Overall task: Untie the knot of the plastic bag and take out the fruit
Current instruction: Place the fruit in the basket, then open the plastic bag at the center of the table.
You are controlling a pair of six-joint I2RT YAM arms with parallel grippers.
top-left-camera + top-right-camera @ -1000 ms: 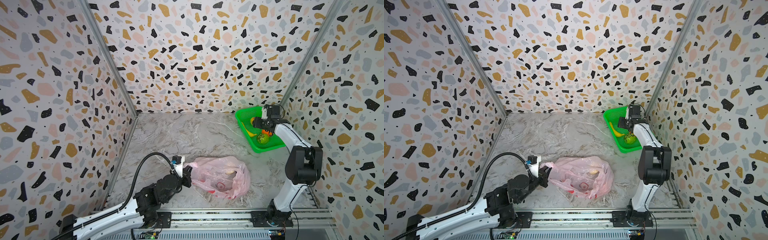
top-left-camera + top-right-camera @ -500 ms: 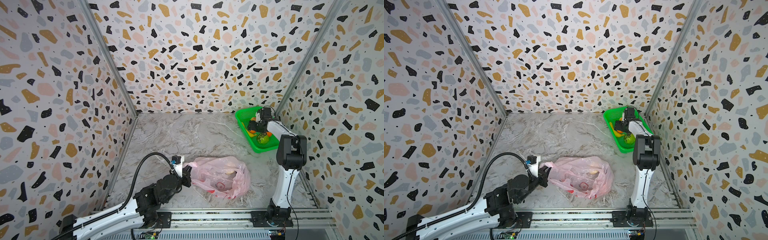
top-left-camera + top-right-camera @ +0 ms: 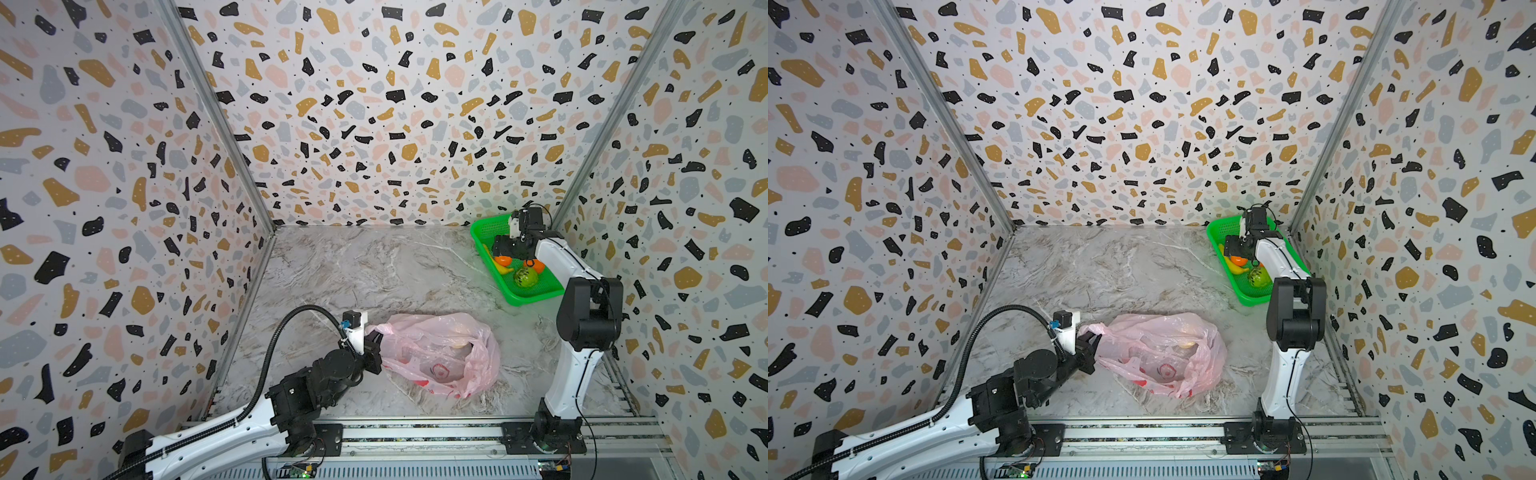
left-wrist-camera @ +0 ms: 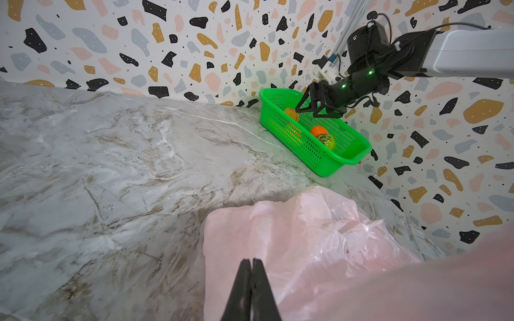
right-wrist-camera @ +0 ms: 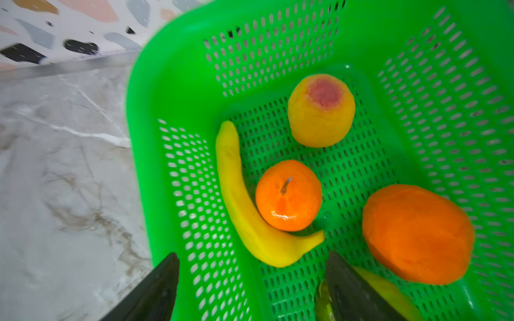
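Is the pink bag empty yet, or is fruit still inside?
Not empty: a cream lump shows through the bag in both top views. How many fruits remain inside cannot be told.

The floor (image 3: 374,270) of the cell was a grey-and-brown marbled slab, walled on three sides by speckled terrazzo-patterned panels, with a metal rail along its front edge. Two things lay directly on it. A green perforated basket (image 3: 484,232) sat in the back right corner, its long side running beside the right wall, and it held several fruits. A crumpled pink plastic bag (image 3: 440,353) lay near the middle of the front edge, well apart from the basket, with bare marble between them (image 4: 278,250).
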